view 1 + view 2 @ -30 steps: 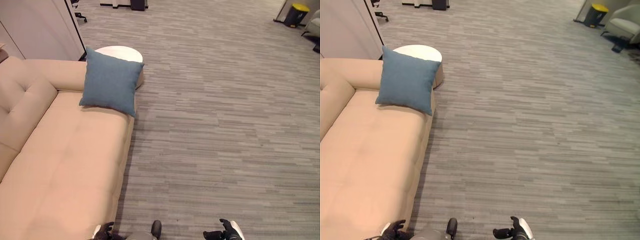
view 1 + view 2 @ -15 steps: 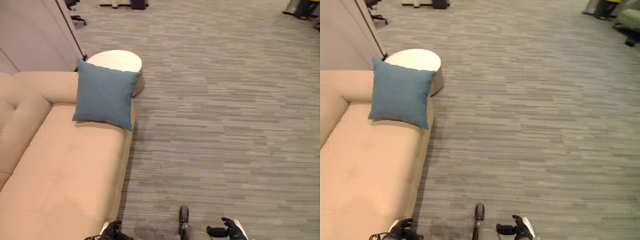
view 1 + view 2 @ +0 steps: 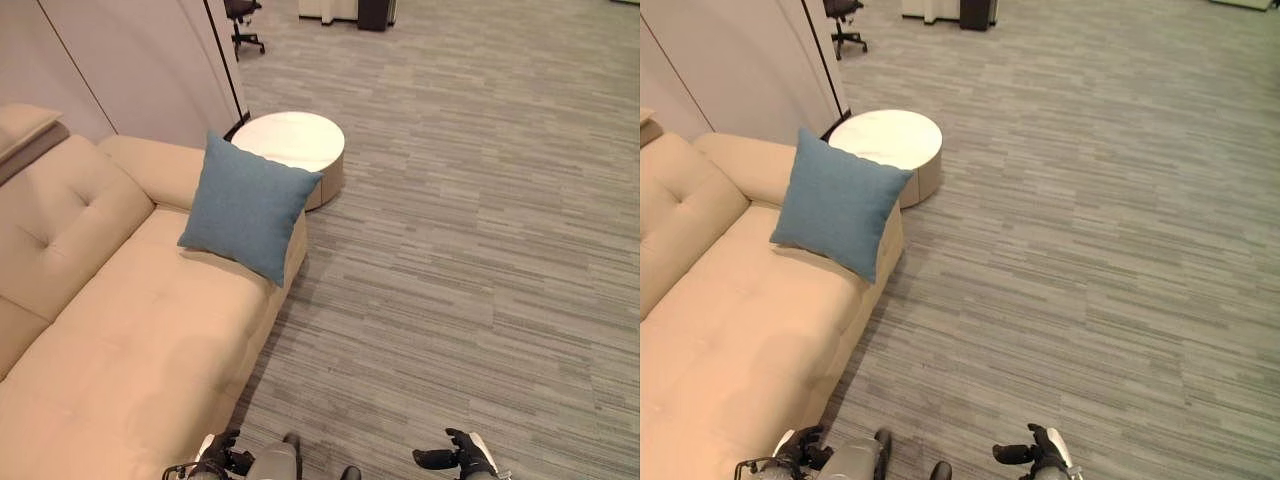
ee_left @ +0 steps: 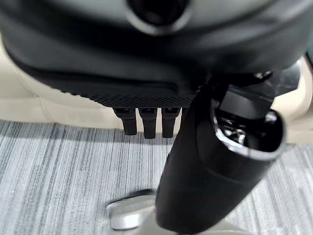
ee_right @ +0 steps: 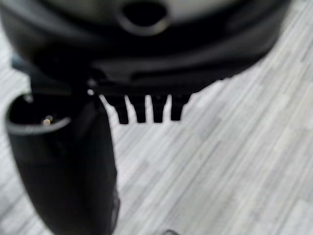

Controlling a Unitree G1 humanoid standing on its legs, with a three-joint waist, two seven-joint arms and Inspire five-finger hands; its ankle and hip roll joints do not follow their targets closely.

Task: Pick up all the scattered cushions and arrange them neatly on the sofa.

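Note:
A blue square cushion (image 3: 248, 205) leans upright against the armrest at the far end of the beige sofa (image 3: 150, 330). My left hand (image 3: 222, 458) hangs low by the sofa's near front corner, and my right hand (image 3: 462, 460) hangs over the grey floor. In the left wrist view the fingers (image 4: 144, 122) point straight down past the sofa's base and hold nothing. The right wrist view shows straight fingers (image 5: 146, 110) over bare floor, also holding nothing. Both hands are far from the cushion.
A round white low table (image 3: 295, 140) stands just beyond the sofa's armrest. A grey partition wall (image 3: 130, 70) runs behind the sofa. An office chair (image 3: 243, 15) stands far back. Grey plank floor (image 3: 470, 250) spreads wide to the right.
The whole picture has shifted, so the camera has moved. The cushion stays on the sofa and both hands stay low at the bottom edge.

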